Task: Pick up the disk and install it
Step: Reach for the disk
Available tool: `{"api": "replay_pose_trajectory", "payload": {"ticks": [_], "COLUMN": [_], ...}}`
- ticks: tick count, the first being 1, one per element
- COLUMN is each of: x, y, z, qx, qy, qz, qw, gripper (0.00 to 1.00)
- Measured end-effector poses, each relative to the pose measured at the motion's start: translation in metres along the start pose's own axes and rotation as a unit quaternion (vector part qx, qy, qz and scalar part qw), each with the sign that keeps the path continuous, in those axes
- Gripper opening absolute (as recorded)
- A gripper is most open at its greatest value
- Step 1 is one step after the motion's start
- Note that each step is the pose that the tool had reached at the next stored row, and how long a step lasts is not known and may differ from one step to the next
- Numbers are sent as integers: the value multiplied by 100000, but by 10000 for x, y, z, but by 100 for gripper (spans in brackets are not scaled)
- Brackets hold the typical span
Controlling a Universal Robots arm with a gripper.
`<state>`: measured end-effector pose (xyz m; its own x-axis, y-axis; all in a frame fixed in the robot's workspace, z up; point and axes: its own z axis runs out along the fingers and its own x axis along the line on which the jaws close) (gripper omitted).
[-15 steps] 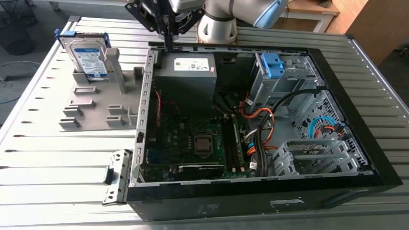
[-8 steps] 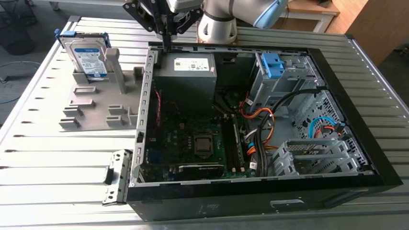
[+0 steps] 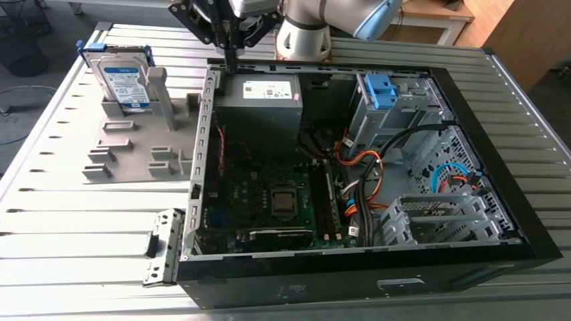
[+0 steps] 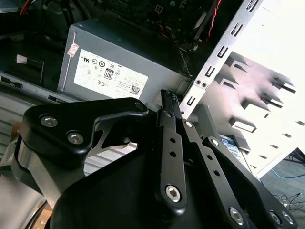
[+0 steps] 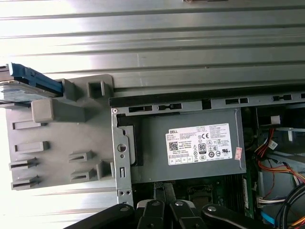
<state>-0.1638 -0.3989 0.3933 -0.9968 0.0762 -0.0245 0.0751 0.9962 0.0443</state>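
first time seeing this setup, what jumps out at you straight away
The open computer case dominates the exterior view's middle and right, its insides laid bare. On the exterior view's left, the disk stands upright in a grey holder, untouched. The gripper hangs at the case's far edge, close to the grey power-supply box with its white sticker.

1 flat silver metal hard drive in blue plastic bracket (image 3: 123, 79) | 1 grey metal power-supply box (image 3: 261, 100) | 1 open black computer case (image 3: 312, 284) | 1 grey plastic rack (image 3: 134, 150)
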Motion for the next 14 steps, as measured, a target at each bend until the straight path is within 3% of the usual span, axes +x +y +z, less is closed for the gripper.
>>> {"api": "replay_pose_trajectory", "payload": {"ticks": [14], "x": [44], "y": [-3], "z": [-1], "qx": [0], "qy": [-2], "qz": [3], "qw": [100000], "gripper": [11]}}
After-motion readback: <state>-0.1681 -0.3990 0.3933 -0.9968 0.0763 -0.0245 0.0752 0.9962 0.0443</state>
